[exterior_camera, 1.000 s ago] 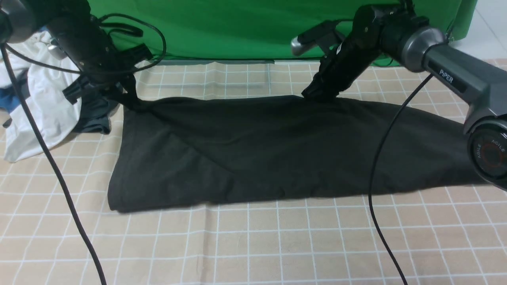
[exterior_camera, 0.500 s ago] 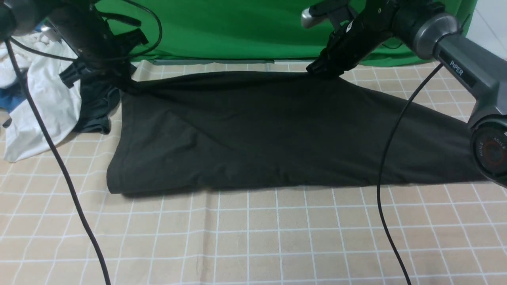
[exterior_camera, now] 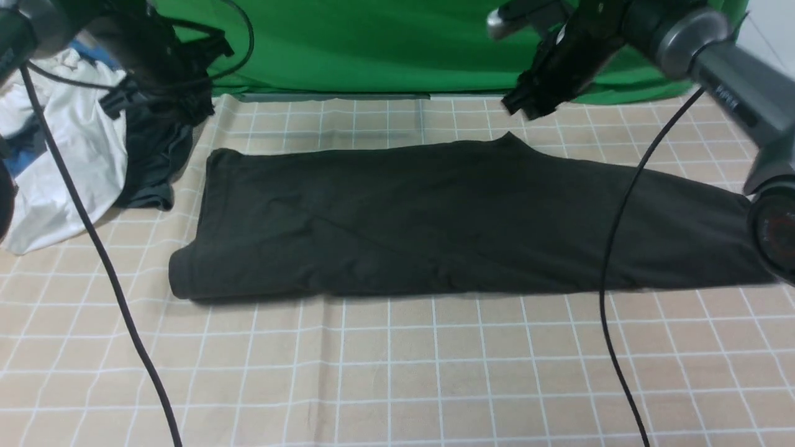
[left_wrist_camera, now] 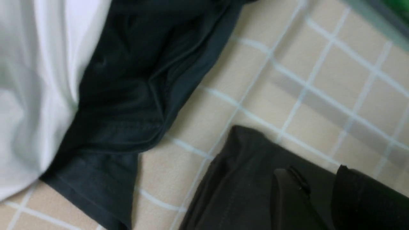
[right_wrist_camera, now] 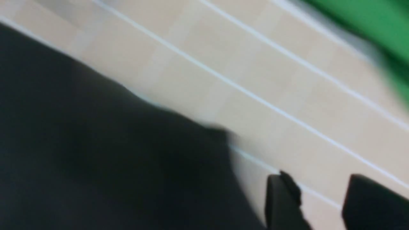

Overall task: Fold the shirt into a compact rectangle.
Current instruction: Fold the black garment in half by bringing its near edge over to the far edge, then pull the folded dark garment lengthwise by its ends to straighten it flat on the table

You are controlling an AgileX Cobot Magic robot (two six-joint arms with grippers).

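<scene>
Softly creased, oblong black shirt (exterior_camera: 459,217).

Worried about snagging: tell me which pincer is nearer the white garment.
Left. The left pincer hangs right beside the white garment; the right pincer is far over on the other side, raised near the shirt's far edge.

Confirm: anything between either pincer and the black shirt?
Nothing visible: left pincer and right pincer hang open above the far edge of the shirt, only air between. The dark garment lies left of it, apart.
</scene>
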